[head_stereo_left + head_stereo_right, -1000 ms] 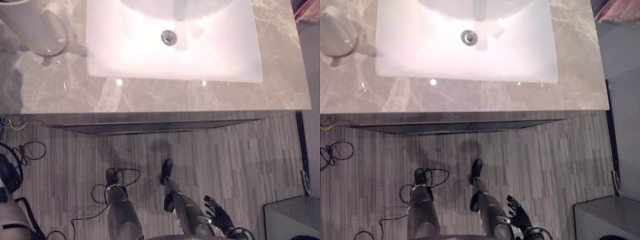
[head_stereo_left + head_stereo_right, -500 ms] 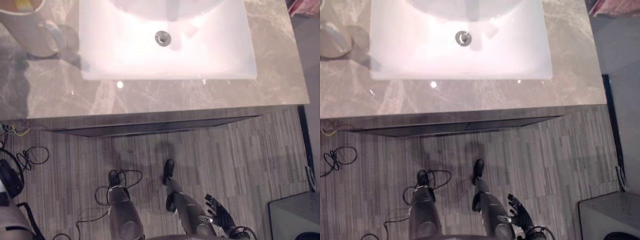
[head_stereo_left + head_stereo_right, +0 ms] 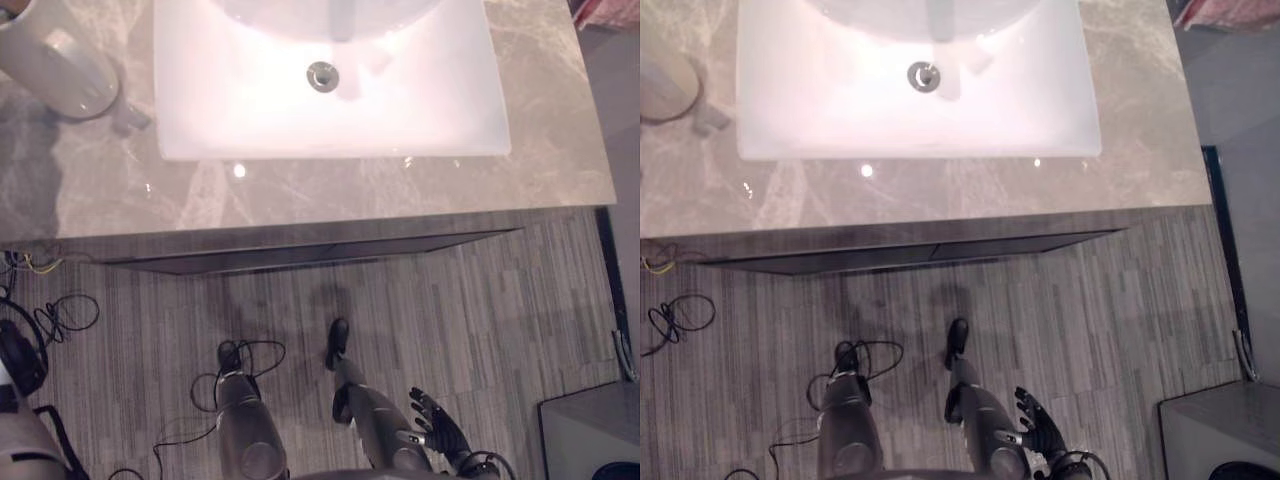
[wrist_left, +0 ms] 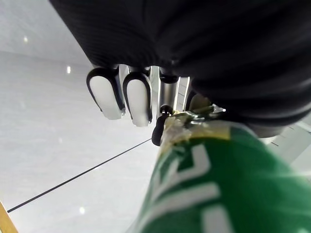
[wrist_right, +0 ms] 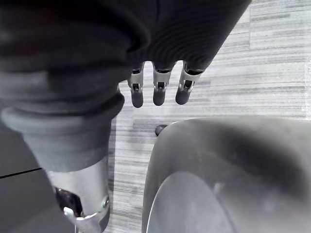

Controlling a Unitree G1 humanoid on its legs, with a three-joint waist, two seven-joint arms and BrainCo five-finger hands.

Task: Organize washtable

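L hand: I'm reading it (image 4: 138, 98) off its wrist cam. Fingers are curling in and clamping a green tube (image 4: 204, 194) w/ white print.
Tube pos: sitting in the L hand, yellowish end tucked up by the palm; pale surface behind it.
R hand: hanging low (image 3: 437, 432) over the wood-look floor (image 3: 470, 300), well short of the counter. Fingers straight, a bit spread, relaxed.
Counter: I'm looking down on a grey marble counter (image 3: 300, 195) w/ a white sink (image 3: 440, 110) set in it, drain (image 3: 322, 76) toward the far side.
Cup: white cup (image 3: 55, 60) showing at far left, beside the sink but apart from it. Can't tell if it's standing upright.
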